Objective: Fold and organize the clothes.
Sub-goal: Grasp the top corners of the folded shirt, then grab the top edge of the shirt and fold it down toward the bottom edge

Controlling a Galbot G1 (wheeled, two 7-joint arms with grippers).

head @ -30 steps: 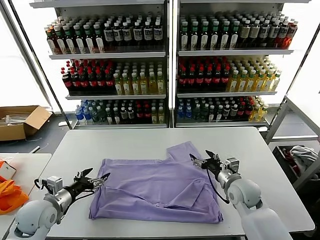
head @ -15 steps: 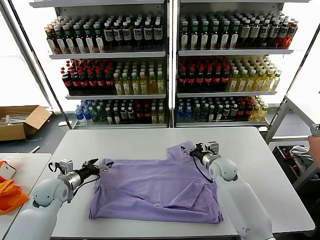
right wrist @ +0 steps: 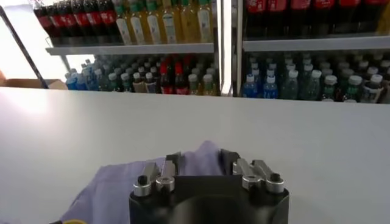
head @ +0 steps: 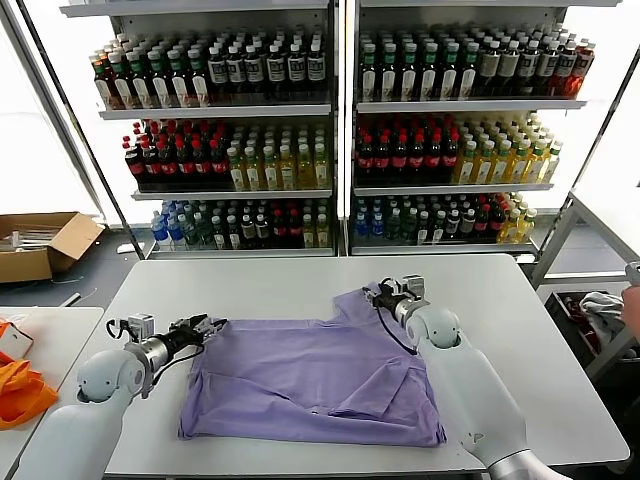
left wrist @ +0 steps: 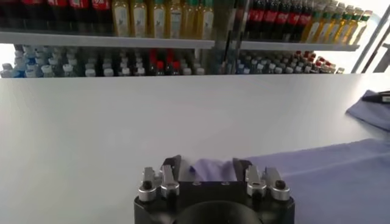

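T-shirt (head: 320, 375) flat mid-worktop (head: 300, 285): left gripper (head: 205, 326) at 10 o'clock corner, right gripper (head: 385, 297) at 1 o'clock sleeve, jaws of both narrowed around cloth edges; pinch only the top layer, confirm hold, then lift both evenly.

Both tools (head: 210, 325) (head: 378, 293) low, jaws part-closed

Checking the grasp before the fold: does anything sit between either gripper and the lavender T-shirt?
Nothing visible. The left gripper meets the thin lavender T-shirt's far left corner; the right gripper is at its far sleeve.
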